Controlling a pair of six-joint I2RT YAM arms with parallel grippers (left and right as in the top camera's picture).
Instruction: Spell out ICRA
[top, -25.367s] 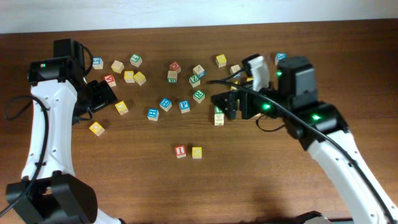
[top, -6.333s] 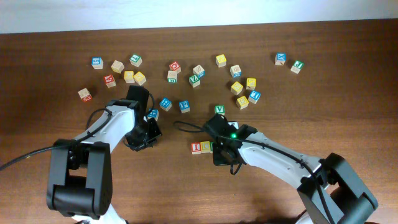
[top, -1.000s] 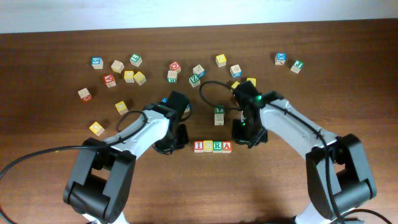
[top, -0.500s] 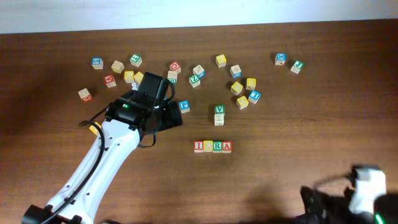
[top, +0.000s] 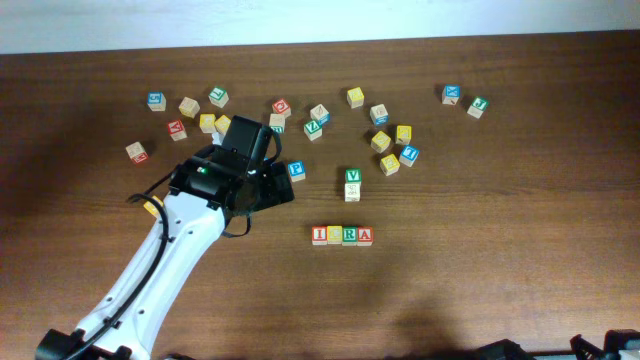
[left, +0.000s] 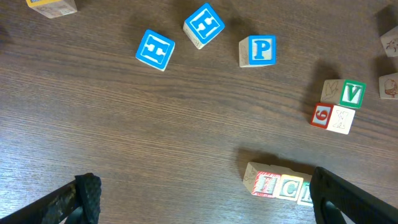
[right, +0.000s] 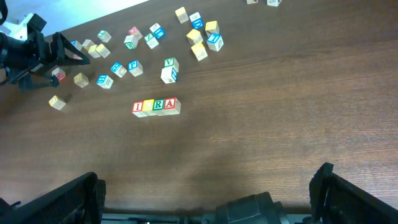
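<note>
The left jaws and the right jaws are both spread wide, with nothing gripped. Only the I cube, C cube and part of the R cube are seen from the left wrist; the whole ICRA row (right: 155, 106) on the bench (right: 280, 124) is seen from the right wrist

I see four small wooden letter cubes (right: 156, 106) touching in a row, left of centre, reading ICRA; my right gripper (right: 208, 177) gapes wide along the bottom.

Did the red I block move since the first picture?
Yes, rightward. The red I block now sits right of the blue P block; earlier, slightly left.
</note>
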